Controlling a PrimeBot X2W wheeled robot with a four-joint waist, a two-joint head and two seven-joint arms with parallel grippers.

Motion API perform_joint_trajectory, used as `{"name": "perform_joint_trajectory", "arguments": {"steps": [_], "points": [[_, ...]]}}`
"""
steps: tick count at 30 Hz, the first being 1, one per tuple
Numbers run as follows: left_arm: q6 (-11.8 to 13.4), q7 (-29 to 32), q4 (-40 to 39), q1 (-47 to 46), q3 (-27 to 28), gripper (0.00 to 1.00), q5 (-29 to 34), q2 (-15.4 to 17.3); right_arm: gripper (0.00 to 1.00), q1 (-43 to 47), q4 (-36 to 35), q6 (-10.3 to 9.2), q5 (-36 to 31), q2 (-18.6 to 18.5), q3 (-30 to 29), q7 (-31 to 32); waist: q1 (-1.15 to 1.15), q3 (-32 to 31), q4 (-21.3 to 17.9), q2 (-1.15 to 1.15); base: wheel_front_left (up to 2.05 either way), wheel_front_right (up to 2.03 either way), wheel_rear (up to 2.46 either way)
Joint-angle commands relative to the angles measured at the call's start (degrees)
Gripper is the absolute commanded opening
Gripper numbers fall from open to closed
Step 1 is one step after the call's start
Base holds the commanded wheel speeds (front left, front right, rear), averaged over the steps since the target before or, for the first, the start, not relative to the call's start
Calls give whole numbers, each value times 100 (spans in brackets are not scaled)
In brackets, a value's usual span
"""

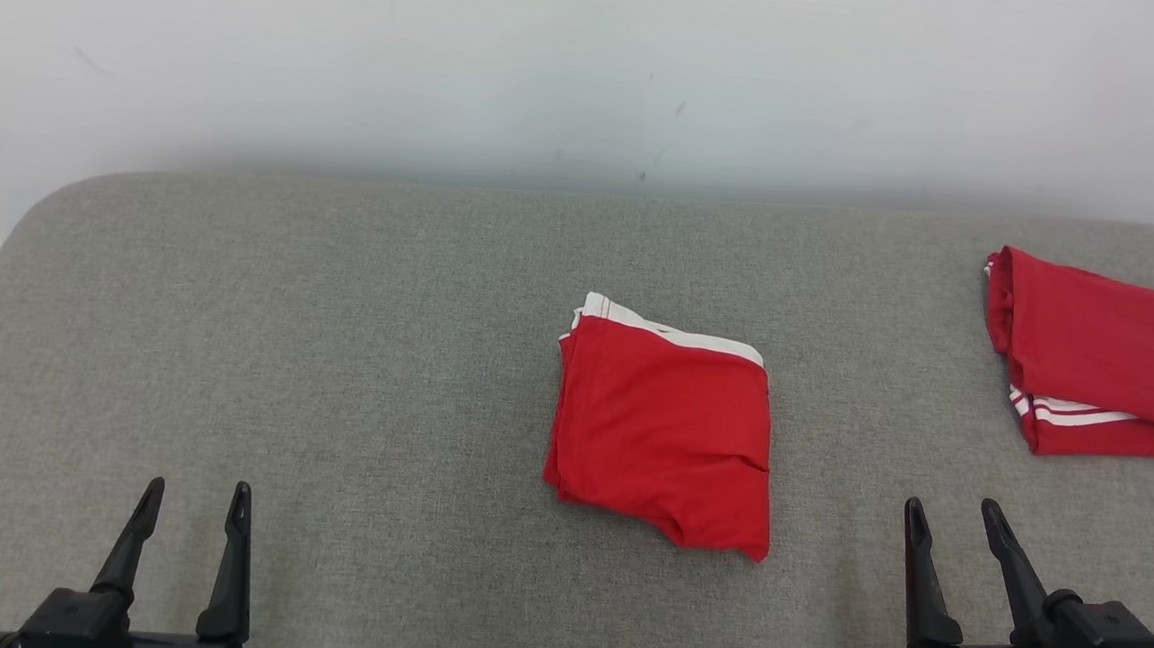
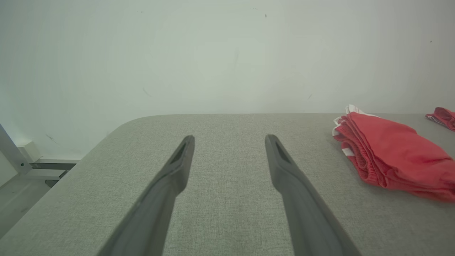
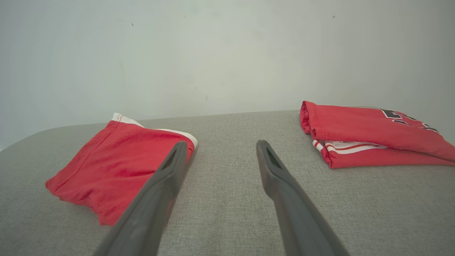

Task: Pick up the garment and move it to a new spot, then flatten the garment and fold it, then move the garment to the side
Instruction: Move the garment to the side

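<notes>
Red garment (image 1: pixel 665 435), folded into a compact rectangle with a white band (image 1: pixel 677 332) along its far edge, lies flat at the middle of a grey, fabric-covered tabletop (image 1: pixel 335 349). Its layers show stacked along the left edge, and its near right corner tapers to a loose point. Well apart to the right, by the tabletop's edge, lies a jersey (image 1: pixel 1096 356), also red and folded, with white stripes and dark lettering.

Both end effectors are at the near side, touching nothing. The left end effector (image 1: pixel 198 489) is well to the garment's left, and the right end effector (image 1: pixel 953 507) is near its right. Each has its fingers spread wide and holds nothing.

The fold looks finished, so the step in hand is probably moving the garment aside. Done well, each end effector would pinch every layer at opposite edges, lift level and low, and set the stack down clear of the jersey. The loose corner may drag open.
</notes>
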Motion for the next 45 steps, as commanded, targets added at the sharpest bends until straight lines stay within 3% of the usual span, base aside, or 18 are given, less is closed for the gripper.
{"name": "perform_joint_trajectory", "arguments": {"steps": [1, 30, 39, 45], "points": [[12, -17, -4, 28, 19, 100, 15, 16, 100, 20, -11, -12, 3, -14, 10, 20, 0, -4, 1, 0, 0, 0, 0], [12, -17, -182, 125, 41, 100, 186, -96, 100, 27, -29, -12, -16, -14, -105, 130, 0, -40, 112, 0, 0, 0, 0], [12, -17, -193, 6, -25, 100, 137, -82, 100, -688, 106, -13, -178, -142, 47, 616, 0, 71, 247, 0, 0, 0, 0], [12, -17, -102, -154, -130, 100, 24, -49, 100, -1479, 781, -13, -275, -139, 125, 1166, 0, 226, 452, 0, 0, 0, 0]]}}
